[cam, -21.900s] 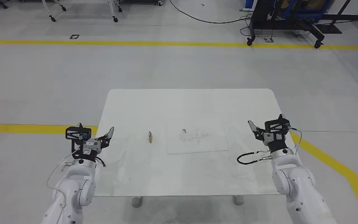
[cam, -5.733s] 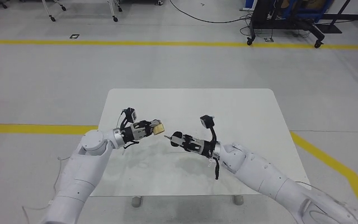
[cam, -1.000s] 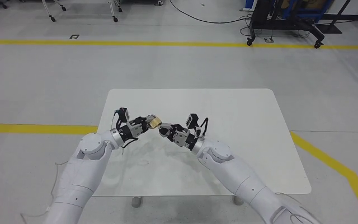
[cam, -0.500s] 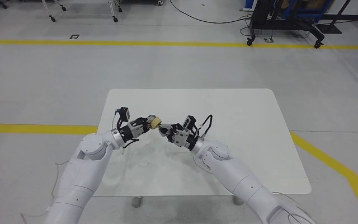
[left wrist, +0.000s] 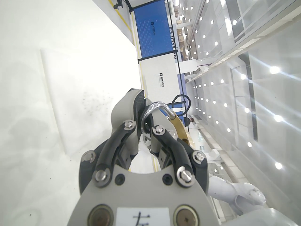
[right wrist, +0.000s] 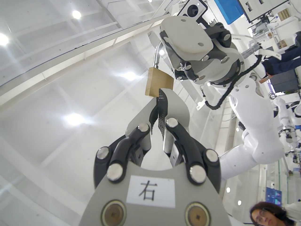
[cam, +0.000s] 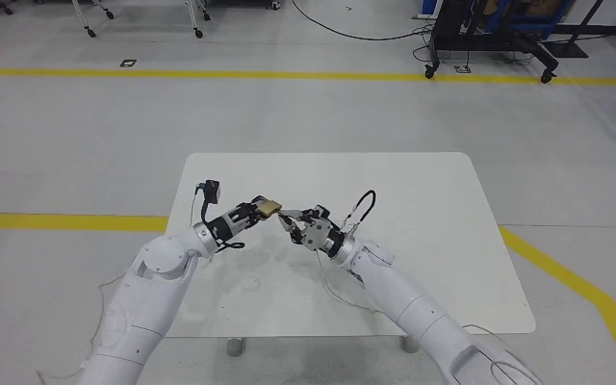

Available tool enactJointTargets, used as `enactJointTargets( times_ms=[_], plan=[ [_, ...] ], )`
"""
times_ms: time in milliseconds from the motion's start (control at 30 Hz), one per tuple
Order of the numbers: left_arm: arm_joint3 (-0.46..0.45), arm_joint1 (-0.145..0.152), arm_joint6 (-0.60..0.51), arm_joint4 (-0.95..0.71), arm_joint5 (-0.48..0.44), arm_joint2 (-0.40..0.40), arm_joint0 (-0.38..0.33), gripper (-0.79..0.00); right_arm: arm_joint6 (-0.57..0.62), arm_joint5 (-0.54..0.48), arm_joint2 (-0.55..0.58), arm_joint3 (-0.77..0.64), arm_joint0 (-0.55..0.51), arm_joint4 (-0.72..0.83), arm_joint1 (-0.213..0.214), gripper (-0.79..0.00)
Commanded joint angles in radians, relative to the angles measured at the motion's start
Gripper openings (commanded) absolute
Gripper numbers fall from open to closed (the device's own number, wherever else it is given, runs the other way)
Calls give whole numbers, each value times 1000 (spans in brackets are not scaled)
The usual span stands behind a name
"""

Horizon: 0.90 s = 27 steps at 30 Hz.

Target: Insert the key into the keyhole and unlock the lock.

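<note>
Mid-frame, the left gripper point(left wrist: 148, 111) clamps the padlock point(right wrist: 159, 82) by its shackle point(left wrist: 155, 106). The right gripper point(right wrist: 158, 102) is clenched, presumably on the hidden key. The padlock is likely rigid, weighty and smooth; grip the shackle.

A white surface point(cam: 433, 192) with rounded corners stands on a pale grey, glossy floor point(cam: 289, 111) crossed by yellow lines point(cam: 241, 73). At the far side a black cable point(cam: 358, 38) curls beside a dark wheeled frame point(cam: 500, 45). A blue-and-white panel point(left wrist: 155, 38) stands beyond the surface, and round ceiling lights point(left wrist: 274, 70) glare overhead.
</note>
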Motion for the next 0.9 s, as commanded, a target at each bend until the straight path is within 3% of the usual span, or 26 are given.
enactJointTargets(
  times_ms=[0, 367, 400, 433, 467, 700, 867],
  plan=[
    [-10, 1, 23, 26, -20, 0, 8, -785, 7, 7, 1, 14, 6, 4, -4, -785],
    [-23, 1, 30, 12, -23, -8, 22, -785, 14, -34, 19, 40, 20, -42, -15, -767],
    [-21, 0, 26, -2, -17, -8, 22, -785, 5, -51, 19, 41, 22, -66, -14, -471],
    [-20, -1, 17, -25, -10, -9, 21, -785, -8, -72, 21, 41, 22, -87, -14, -354],
    [-16, -1, 9, -50, 0, -12, 20, -785, -22, -94, 22, 39, 20, -107, -13, 0],
    [23, -4, -67, -214, 75, -35, 1, -785, -99, -231, 40, 2, 0, -248, -4, 0],
    [34, -4, -65, -187, 92, -28, -9, -785, -325, -486, 82, -44, -23, -532, 23, 0]
  ],
)
